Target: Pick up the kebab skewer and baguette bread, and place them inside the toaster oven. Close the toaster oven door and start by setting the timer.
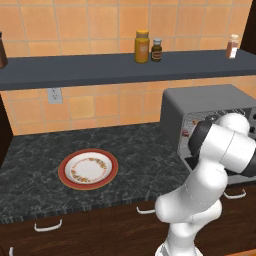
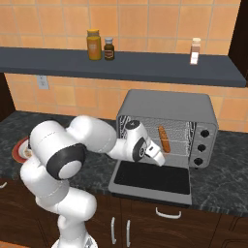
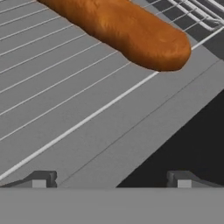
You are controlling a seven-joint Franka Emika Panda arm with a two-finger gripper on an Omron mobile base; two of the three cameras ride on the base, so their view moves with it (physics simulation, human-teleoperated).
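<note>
The toaster oven (image 2: 167, 109) stands on the counter with its door (image 2: 152, 179) dropped flat in front. The orange-brown baguette bread (image 2: 164, 139) lies on the wire rack (image 3: 65, 96) inside. In the hand view the baguette (image 3: 127, 30) sits just above and ahead of my gripper (image 3: 111, 181). The fingers are spread wide with nothing between them, hovering over the rack's front edge. My gripper (image 2: 159, 160) reaches into the oven mouth from the left. The kebab skewer is partly in view at the left of the rack. My arm covers part of the oven (image 1: 200, 105) in the left base view.
A red-rimmed plate (image 1: 88, 169) with nothing on it sits on the dark counter to the left. Three knobs (image 2: 201, 147) run down the oven's right side. A shelf (image 2: 121, 65) above carries bottles. Cabinet drawers lie below the counter edge.
</note>
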